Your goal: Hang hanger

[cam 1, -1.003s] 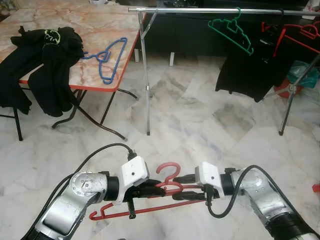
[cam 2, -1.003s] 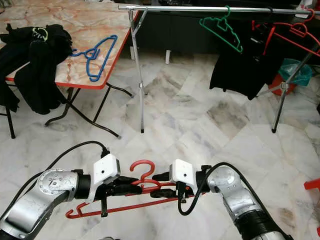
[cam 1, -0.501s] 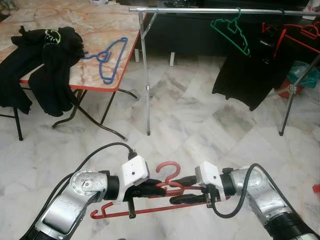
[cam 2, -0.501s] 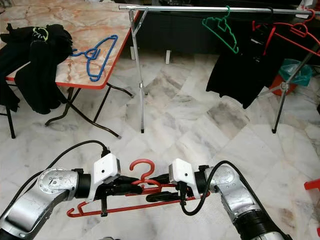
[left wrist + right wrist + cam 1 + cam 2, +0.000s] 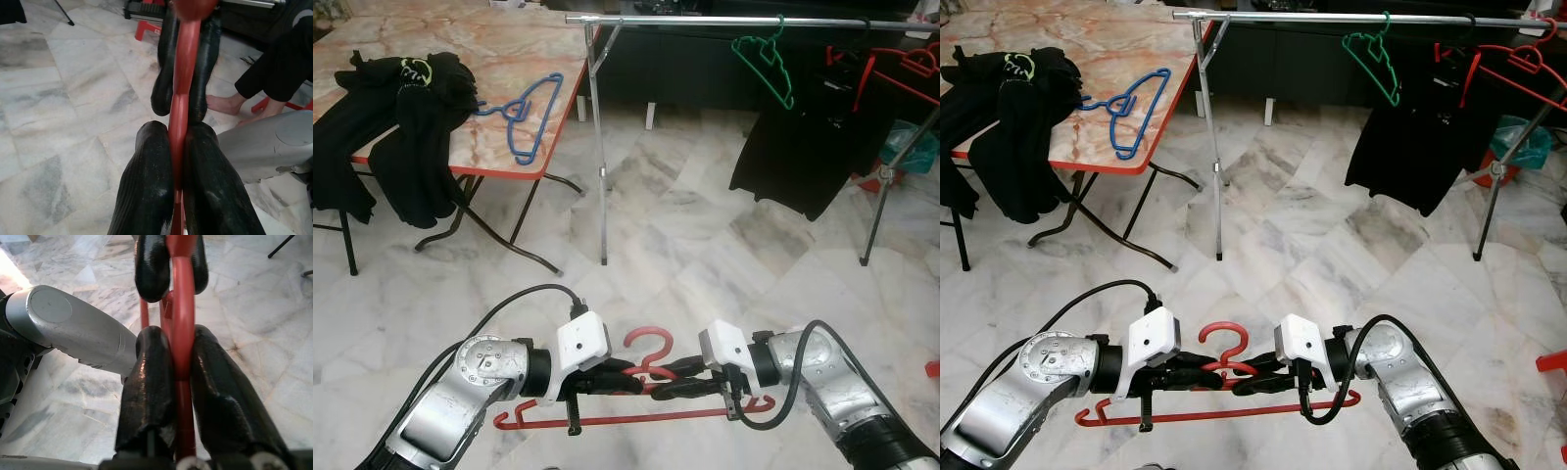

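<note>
Red hanger (image 5: 646, 377) high over floor, pinched near neck by left gripper (image 5: 625, 375) and right gripper (image 5: 674, 377). Probably twists or drops if either releases unevenly; rail (image 5: 744, 20) well ahead.
</note>
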You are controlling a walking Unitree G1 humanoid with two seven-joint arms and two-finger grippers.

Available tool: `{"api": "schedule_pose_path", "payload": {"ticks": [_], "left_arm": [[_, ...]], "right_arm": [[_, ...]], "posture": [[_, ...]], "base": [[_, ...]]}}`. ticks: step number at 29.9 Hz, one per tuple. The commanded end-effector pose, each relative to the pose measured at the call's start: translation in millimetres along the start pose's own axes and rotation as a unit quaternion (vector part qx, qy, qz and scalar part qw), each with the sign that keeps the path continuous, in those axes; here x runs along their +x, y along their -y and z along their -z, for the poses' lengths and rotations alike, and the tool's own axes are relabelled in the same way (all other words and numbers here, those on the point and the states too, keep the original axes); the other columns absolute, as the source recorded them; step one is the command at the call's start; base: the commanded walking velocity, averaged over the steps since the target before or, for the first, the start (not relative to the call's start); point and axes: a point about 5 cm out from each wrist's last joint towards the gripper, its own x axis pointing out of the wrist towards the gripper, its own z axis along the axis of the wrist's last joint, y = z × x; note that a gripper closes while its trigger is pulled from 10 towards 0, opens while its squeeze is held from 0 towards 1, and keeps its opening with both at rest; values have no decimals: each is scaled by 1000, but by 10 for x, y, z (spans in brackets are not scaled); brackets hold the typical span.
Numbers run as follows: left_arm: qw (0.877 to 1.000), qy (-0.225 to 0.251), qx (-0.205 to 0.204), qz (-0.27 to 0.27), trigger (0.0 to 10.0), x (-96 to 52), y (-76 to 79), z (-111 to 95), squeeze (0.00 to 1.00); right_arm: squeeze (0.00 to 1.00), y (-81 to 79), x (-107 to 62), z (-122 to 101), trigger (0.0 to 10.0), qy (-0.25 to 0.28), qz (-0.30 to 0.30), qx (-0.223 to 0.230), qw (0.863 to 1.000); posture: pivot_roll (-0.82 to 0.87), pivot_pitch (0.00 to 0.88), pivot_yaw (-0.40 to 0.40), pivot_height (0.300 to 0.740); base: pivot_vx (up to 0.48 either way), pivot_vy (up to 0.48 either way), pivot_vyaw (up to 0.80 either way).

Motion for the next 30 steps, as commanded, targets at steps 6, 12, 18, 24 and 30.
{"api": "schedule_pose_path", "payload": {"ticks": [6, 12, 18, 24, 30], "left_arm": [[1000, 14, 14, -15, 10000, -29, -48, -82, 0], [999, 13, 23, -22, 10000, -23, -66, -80, 0], [1000, 19, 13, -14, 9137, -43, -51, -71, 1000], [1000, 12, 6, -6, 9961, -53, -32, -50, 1000], [1000, 24, -5, -5, 9843, -89, -37, -58, 1000]], "right_arm": [[0, -67, 31, 52, 0, -10, -19, 7, 1000], [0, -72, 25, 52, 0, -9, -19, 8, 1000], [0, -68, 23, 53, 0, -10, -20, 8, 1000], [0, -67, 32, 77, 0, -15, -17, 10, 1000], [0, -90, 26, 156, 0, -37, -17, 15, 999]], "posture": [[41, 125, -47, 740], [40, 124, -47, 740], [43, 124, -49, 740], [45, 124, -50, 740], [43, 124, -54, 740]], "base": [[0, 0, 0], [0, 0, 0], [0, 0, 0], [0, 0, 0], [0, 0, 0]]}}
